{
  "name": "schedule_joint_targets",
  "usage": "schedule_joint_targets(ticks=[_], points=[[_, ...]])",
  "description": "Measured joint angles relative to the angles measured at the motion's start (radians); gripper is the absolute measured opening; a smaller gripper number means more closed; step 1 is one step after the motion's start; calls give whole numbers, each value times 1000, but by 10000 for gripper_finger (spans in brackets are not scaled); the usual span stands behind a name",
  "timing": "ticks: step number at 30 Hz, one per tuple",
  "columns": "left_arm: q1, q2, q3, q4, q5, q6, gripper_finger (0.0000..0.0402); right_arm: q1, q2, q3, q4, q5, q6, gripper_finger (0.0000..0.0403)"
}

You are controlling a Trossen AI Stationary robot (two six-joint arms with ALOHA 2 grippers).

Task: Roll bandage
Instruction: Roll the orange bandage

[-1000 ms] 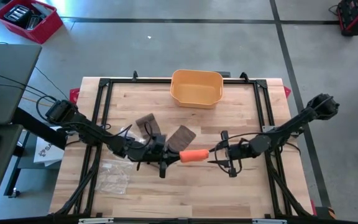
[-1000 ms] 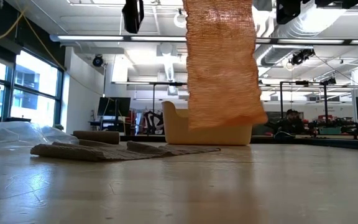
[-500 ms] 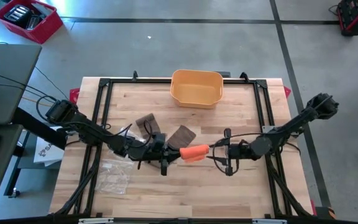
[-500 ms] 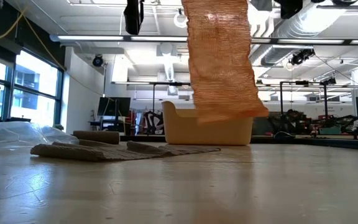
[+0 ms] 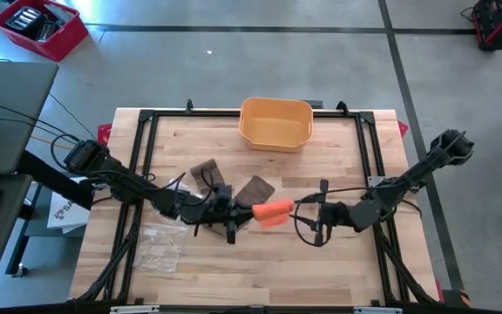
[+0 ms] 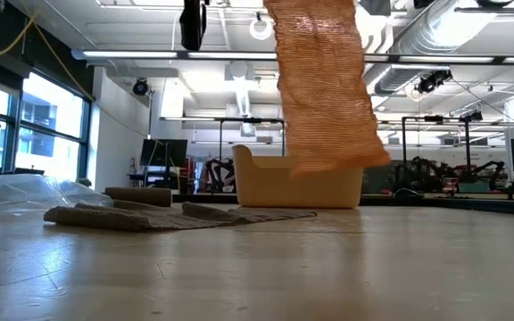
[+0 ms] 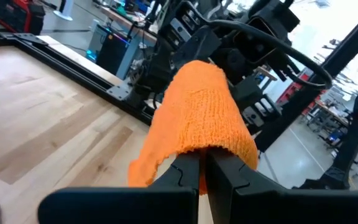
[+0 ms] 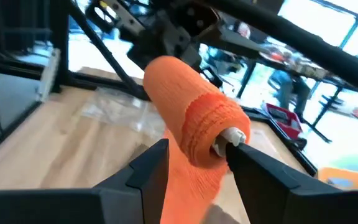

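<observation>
Bandage between my two grippers, bin beyond showing nothing inside.
My left gripper pinches the bandage; my right gripper is part open just off its rolled end.

Over the last second the orange bandage roll has stayed about where it was but tipped more steeply. The right gripper has moved slightly toward 12 o'clock. The bandage's hanging tail now ends higher above the tabletop.
</observation>
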Motion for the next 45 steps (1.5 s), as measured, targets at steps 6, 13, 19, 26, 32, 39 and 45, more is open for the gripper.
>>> schedule_joint_targets(ticks=[6,13,19,26,32,39,45], points=[[0,0,0,-3,0,12,1,34,-1,15,-32,56,29,165],[-1,1,0,-6,-1,20,1,48,-9,15,-40,63,56,165],[-2,1,0,-6,-1,27,1,-3,-3,15,-46,-54,134,165],[-2,1,0,-1,0,34,1,-35,-2,15,-35,-133,161,144],[-2,0,0,0,0,52,1,-57,-2,13,-11,-141,155,67],[-2,-1,0,-15,-26,61,17,-66,-2,13,-4,-172,152,10],[6,-69,0,-185,-25,79,94,-48,-27,13,-31,-173,160,3]])
